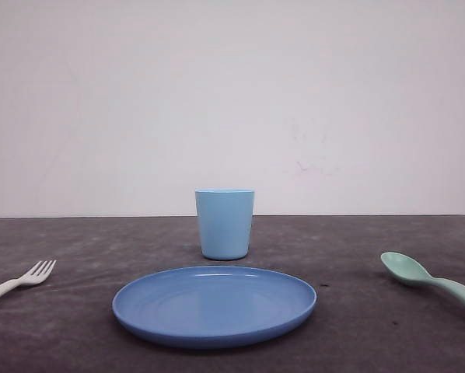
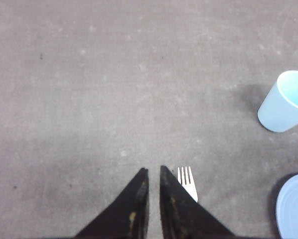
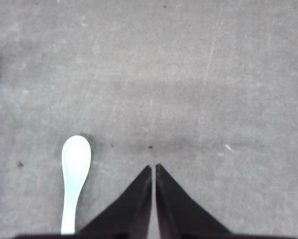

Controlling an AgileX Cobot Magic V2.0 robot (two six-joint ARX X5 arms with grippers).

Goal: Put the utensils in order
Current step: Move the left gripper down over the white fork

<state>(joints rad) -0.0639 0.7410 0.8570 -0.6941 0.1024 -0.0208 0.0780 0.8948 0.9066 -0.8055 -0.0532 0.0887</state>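
Two utensils untouched: fork [image 1: 22, 280] lies left of plate [image 1: 214, 332], spoon [image 1: 428, 280] right. Both grippers, left [image 2: 153, 172] and right [image 3: 153, 168], have jaws together; part them, centre over handles, descend.

Plate [image 1: 214, 305] and cup [image 1: 225, 224] block centre; bare table [image 1: 357, 241] (grey) either side.

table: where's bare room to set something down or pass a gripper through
Bare table lies between the fork and the plate, and again between the plate and the spoon. The strips either side of the cup, toward the wall, are open too. It is crowded only in the middle, where the cup stands close behind the plate.
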